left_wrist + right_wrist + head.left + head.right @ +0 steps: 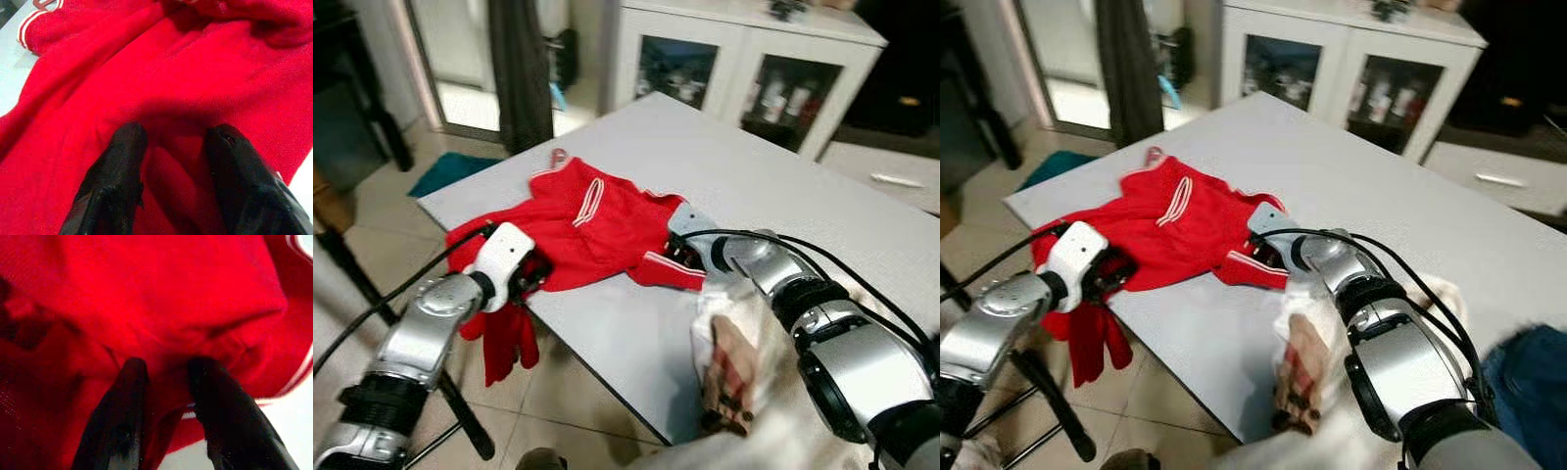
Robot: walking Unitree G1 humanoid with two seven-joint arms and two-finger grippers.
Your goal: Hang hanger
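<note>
A red garment [582, 220] with white stripes lies crumpled on the grey table [783, 186], one part hanging over the near-left edge. A pinkish hanger hook [558, 157] pokes out at its far side; the rest of the hanger is hidden in the cloth. My left gripper [533, 274] is at the garment's left edge, and in the left wrist view its fingers [124, 147] pinch a fold of red cloth. My right gripper [680, 245] is at the garment's right end, its fingers [132, 377] closed on a fold near a striped cuff.
A white cloth with a plaid piece [729, 362] hangs at the table's near edge under my right arm. A white glass-door cabinet [744, 59] stands behind the table. A dark curtain [519, 69], a teal mat [450, 171] and a black stand leg [460, 411] are on the left.
</note>
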